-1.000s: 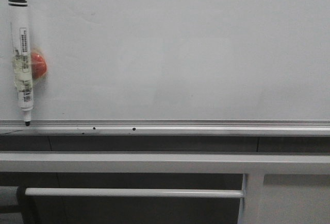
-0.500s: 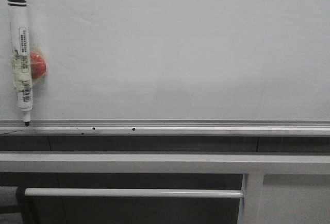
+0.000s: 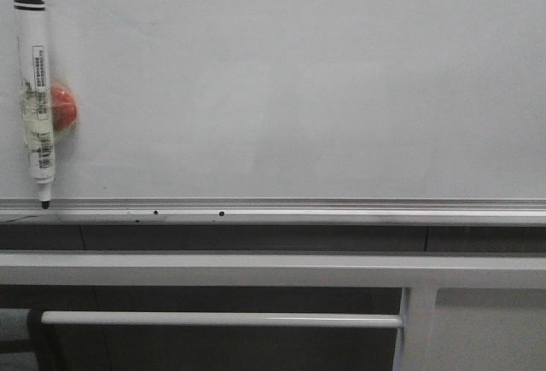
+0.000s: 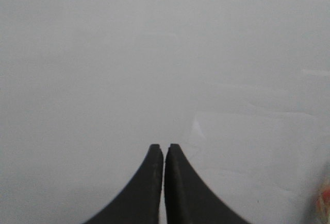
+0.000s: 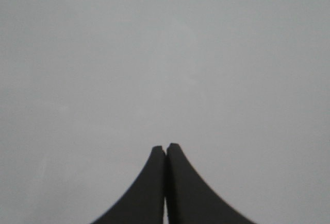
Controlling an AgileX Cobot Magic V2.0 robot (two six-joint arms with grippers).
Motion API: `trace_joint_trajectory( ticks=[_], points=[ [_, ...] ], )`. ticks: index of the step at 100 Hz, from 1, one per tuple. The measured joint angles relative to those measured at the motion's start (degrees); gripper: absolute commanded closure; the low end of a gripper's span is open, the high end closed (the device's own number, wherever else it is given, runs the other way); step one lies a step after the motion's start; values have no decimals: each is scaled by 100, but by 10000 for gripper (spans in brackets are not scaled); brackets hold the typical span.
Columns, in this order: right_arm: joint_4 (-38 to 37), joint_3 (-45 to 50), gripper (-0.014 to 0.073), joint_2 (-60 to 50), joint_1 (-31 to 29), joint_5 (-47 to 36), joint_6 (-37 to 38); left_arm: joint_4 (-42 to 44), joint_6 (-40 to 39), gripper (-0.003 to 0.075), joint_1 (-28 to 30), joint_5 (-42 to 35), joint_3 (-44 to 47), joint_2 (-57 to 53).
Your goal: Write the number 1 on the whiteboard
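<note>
Where rail (image 3: 341, 211) ends, whiteboard (image 3: 299, 81) bare, glossy

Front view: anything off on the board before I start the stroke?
The marker hangs nearly upright at the whiteboard's left edge, beside a red magnet, tip down at the bottom rail. Odd part: its tip looks uncapped. No stroke on the board. Both the left gripper and right gripper are shut, empty.

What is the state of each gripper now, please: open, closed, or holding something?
Left gripper: closed, holding nothing, facing the whiteboard.
Right gripper: closed, holding nothing.
</note>
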Motion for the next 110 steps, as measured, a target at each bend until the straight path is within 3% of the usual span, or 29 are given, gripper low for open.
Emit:
trace_joint_trajectory(
  ticks=[9, 28, 45, 66, 85, 95, 103, 110],
  points=[
    [103, 0, 646, -10, 0, -291, 124, 0, 0, 741, 0, -11, 0, 0],
    [329, 0, 646, -10, 0, -208, 1153, -216, 0, 741, 0, -39, -14, 0],
    [363, -372, 643, -10, 0, 1802, 1989, -95, 0, 741, 0, 516, -588, 42],
    [442, -1865, 643, 133, 0, 4363, 2136, -280, 0, 741, -11, 1953, -1930, 628],
    [499, -2148, 643, 161, 0, 5069, 2149, -697, 4, 734, -11, 2008, -2074, 946],
    [599, -2148, 643, 183, 0, 5199, 2161, -1130, 207, 601, -53, 2081, -2026, 1081],
    [648, -2148, 643, 183, 0, 5292, 2161, -1411, 714, 370, -139, 2183, -2012, 1147],
    [660, -2148, 643, 183, 0, 5374, 2161, -1631, 996, 211, -249, 2261, -2012, 1160]
  ],
)
